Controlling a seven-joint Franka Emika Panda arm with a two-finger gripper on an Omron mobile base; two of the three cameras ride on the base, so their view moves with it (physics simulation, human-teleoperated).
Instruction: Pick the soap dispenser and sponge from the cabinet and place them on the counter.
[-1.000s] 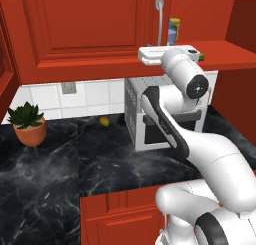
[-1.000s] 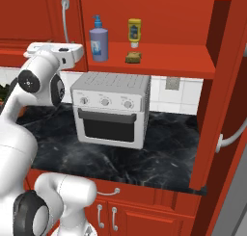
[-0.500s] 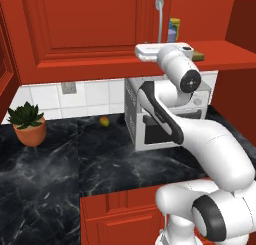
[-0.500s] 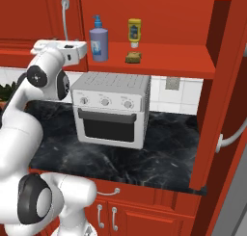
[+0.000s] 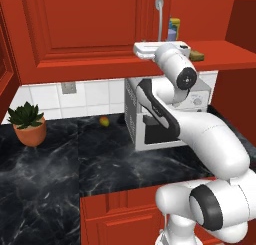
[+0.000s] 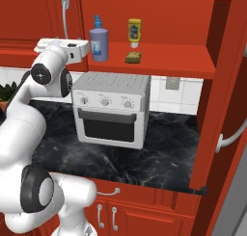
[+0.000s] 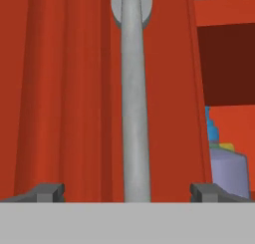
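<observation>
Left base view: arm raised to cabinet (image 5: 90,29) door edge.
Right base view: soap dispenser (image 6: 98,39) & sponge (image 6: 133,57) sit on shelf.
Hand view: gripper (image 7: 127,190) spread wide, empty, straddling handle (image 7: 134,103); centre before closing.

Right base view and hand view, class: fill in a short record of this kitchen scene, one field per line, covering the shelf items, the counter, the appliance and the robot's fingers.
Shelf items: soap dispenser, yellow squeeze bottle and sponge, all standing apart on the cabinet shelf.
Counter: counter bears the toaster oven, door shut.
Plant: potted plant at the far left of the counter.
Fingers: gripper open, one of the fingers on each side of the silver door handle, not closed on it.
Task state: both items not yet taken from the shelf.
</observation>
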